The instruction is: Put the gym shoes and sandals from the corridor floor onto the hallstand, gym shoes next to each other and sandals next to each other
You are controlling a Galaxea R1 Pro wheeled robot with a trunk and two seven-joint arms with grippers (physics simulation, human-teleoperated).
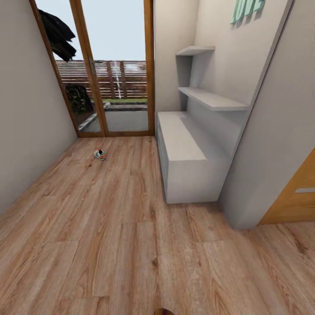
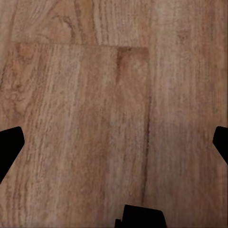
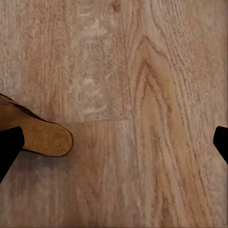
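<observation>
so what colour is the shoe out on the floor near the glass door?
White with teal-green and red-orange accents: the gym shoe, clearest in the head view, though small.

Home entrance corridor, wood plank floor [image 1: 109,227], white shoe bench [image 1: 186,148], glass door [image 1: 116,65]

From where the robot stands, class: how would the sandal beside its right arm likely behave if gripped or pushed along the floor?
The sandal lies flat on the plank floor, so it probably slides rather than rolls or tips. Its tan footbed looks matte, likely giving the jaws decent grip. Being thin, it may flex a little when lifted by one edge.
</observation>
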